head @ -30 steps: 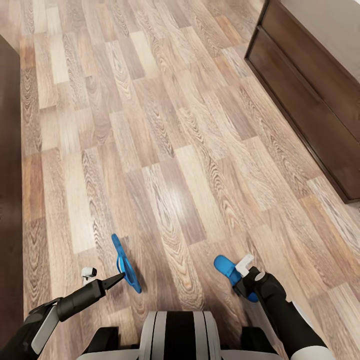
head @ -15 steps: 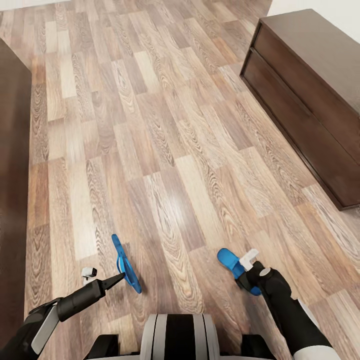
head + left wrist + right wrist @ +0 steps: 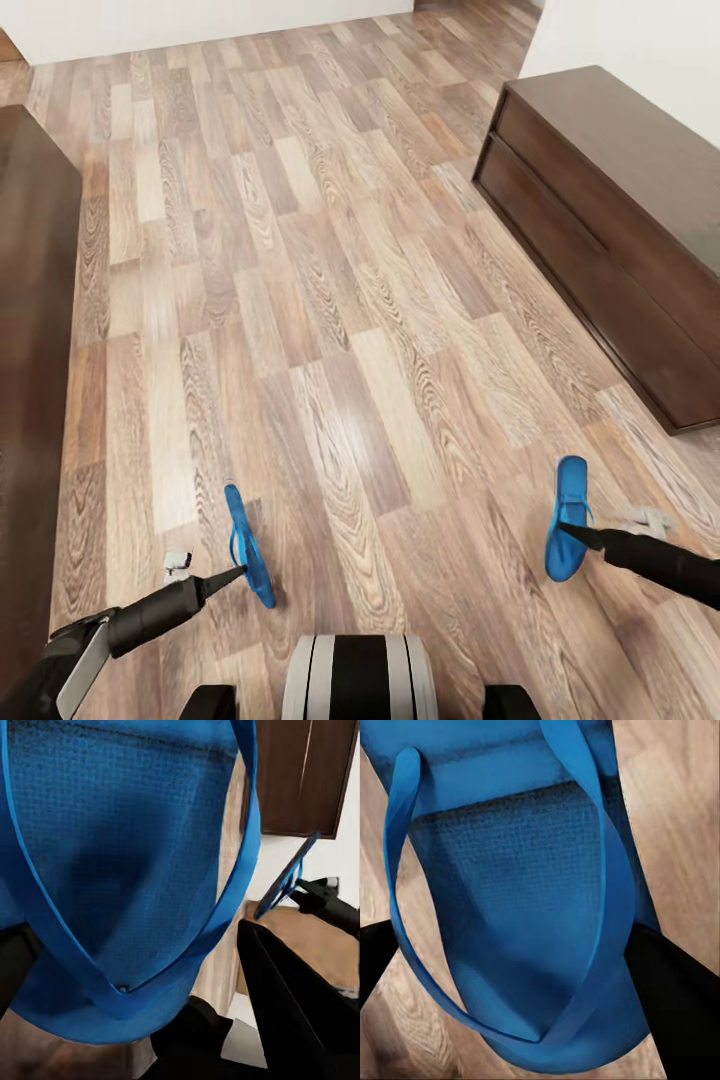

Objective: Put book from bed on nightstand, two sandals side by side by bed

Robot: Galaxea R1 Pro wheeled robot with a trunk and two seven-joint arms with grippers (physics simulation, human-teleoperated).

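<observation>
Carrying sandals, one per pincer: left pincer (image 3: 238, 574) clamps left sandal (image 3: 246, 545), right pincer (image 3: 568, 534) clamps right sandal (image 3: 568, 515). Next, judged: reach bed, set pair side by side on plank floor (image 3: 330, 300) under pincers.

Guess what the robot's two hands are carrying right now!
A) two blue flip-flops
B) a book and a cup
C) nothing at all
A: the left gripper pinches one blue flip-flop and the right gripper pinches the other flip-flop, both above the wood floor.
</observation>
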